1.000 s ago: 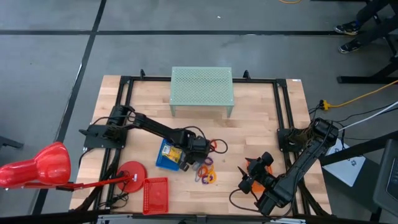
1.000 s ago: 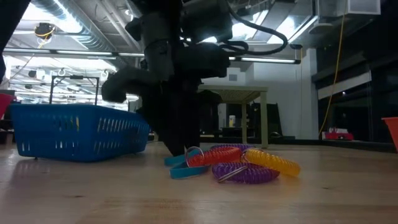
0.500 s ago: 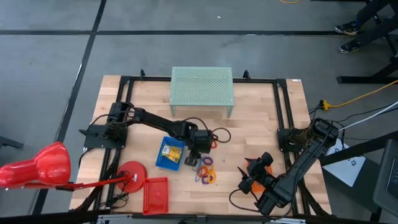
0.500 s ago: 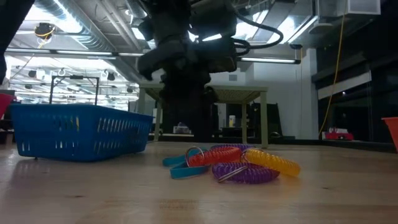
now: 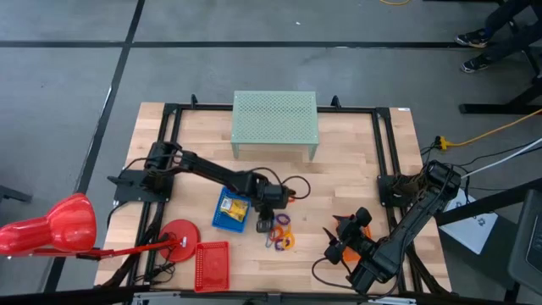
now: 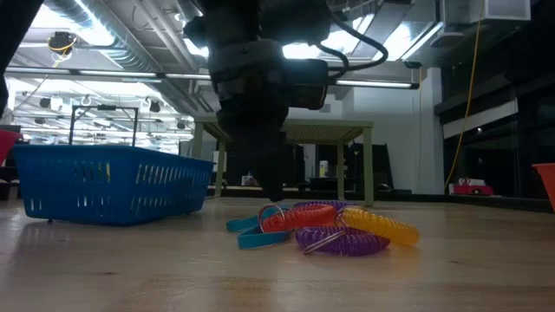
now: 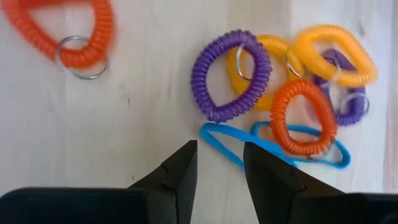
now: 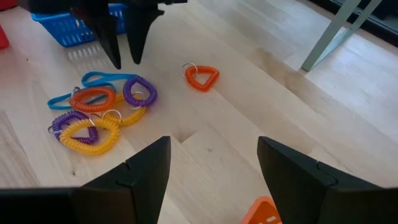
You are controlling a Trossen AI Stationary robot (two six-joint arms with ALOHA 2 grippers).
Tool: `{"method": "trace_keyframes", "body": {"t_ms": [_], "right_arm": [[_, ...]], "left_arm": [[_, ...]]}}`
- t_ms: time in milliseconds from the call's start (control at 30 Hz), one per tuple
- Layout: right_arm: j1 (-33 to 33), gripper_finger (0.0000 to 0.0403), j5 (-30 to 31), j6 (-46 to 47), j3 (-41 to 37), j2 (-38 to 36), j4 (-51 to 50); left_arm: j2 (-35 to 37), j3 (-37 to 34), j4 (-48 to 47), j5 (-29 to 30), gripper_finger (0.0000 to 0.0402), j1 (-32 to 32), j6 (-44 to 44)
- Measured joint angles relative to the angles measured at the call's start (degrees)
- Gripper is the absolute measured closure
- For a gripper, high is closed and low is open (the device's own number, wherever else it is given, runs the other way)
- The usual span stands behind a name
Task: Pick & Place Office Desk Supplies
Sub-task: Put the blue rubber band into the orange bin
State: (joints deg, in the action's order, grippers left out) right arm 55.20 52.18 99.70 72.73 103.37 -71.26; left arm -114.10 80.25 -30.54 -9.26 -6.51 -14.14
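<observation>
Since a moment ago, the left gripper [image 7: 217, 165] has moved only a little, staying close to the blue tray [image 5: 229, 210] and the pile of coil loops [image 5: 280, 232]. Its fingers are a little apart and hold nothing, tips just above a thin blue loop [image 7: 273, 145]. Purple, yellow and orange coils lie touching in a heap on the table [image 5: 356, 169]; one orange coil [image 8: 201, 76] sits apart. They look light, soft and springy. Pinch one coil's side. The right gripper [image 8: 211, 158] waits wide open nearby.

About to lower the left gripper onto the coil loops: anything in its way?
Nothing visible. The left gripper hangs open over bare wood beside the coil loops; the nearest blue loop lies just past its fingertips.
</observation>
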Motion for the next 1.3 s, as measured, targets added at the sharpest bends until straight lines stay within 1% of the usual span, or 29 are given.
{"method": "trace_keyframes", "body": {"t_ms": [200,367,600,767,900,1067,1167,1300], "right_arm": [[-0.01,0.0160,2.52,-2.77,0.00,0.00,0.96],[-0.02,0.0160,2.48,-6.49,0.00,0.00,3.40],[0.44,0.0160,0.66,-13.77,0.00,0.65,12.25],[0.83,0.0160,-0.76,-17.83,0.00,1.97,16.75],[1.54,0.0160,-0.74,-18.17,0.00,2.79,17.54],[2.01,0.0160,-0.10,-17.88,0.00,3.08,17.99],[2.01,0.0160,-0.06,-17.86,0.00,3.08,18.14],[1.98,0.0160,-0.08,-17.86,0.00,3.08,18.16]], "left_arm": [[0.00,0.00,3.39,2.96,0.0274,-1.84,-9.71],[-0.53,0.08,4.64,4.60,0.0274,-3.07,-15.06],[-1.51,0.00,2.87,9.74,0.0274,-4.29,-19.13],[-3.01,0.05,2.28,11.45,0.0274,-4.76,-21.90],[-4.91,0.31,2.47,11.48,0.0274,-5.45,-23.43],[-6.69,0.27,2.49,9.65,0.0276,-5.79,-22.93],[-6.71,0.22,2.39,9.56,0.0294,-6.02,-20.47],[-6.36,0.15,2.07,9.17,0.0345,-6.45,-18.18]]}}
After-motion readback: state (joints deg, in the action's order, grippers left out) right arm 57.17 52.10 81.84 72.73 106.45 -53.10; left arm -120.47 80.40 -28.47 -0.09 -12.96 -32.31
